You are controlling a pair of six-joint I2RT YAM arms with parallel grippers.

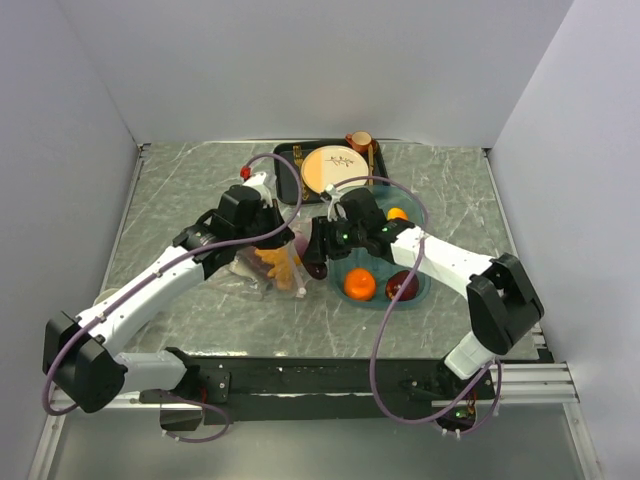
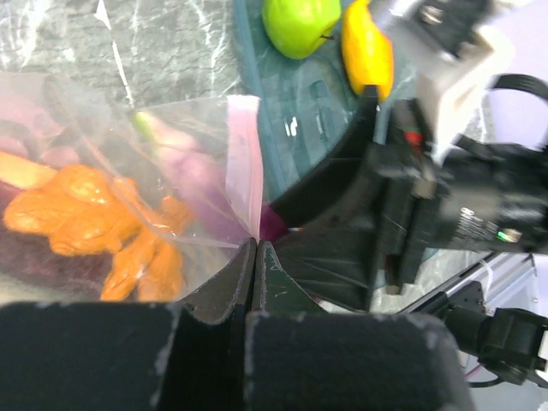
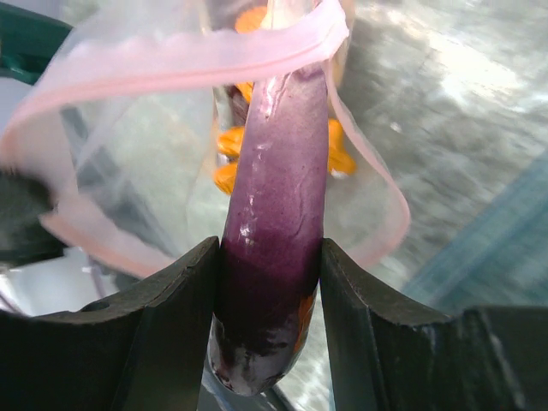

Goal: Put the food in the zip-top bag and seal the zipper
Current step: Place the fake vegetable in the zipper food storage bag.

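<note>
Grey marbled table [image 1: 450, 330] fills the floor of a white-walled booth, and both arms reach from its near edge toward the middle. Left of centre lies the zip-top bag [image 3: 145, 154]. The left fingers [image 2: 248, 265] are pressed together on its mouth edge, lifting the pink zipper [image 3: 171, 68] so the mouth gapes. The right fingers [image 1: 318, 248] are clamped on the purple eggplant [image 3: 278, 171], whose tip passes under the zipper strip and into the mouth while its butt end sits between the fingers.

Some orange-brown pieces [image 2: 94, 218] and something purplish already lie inside the bag. Just right of it, on the teal tray [image 2: 300, 103], wait the orange [image 1: 359, 285], the red apple [image 1: 402, 286], the green apple [image 2: 300, 21] and a yellow-orange piece [image 2: 366, 47]. I cannot find the fish.

By my reckoning the loading is somewhere near halfway: this eggplant is not yet released, several foods remain outside, and the zipper is unsealed. A round plate [image 1: 333, 168] sits at the far edge.
</note>
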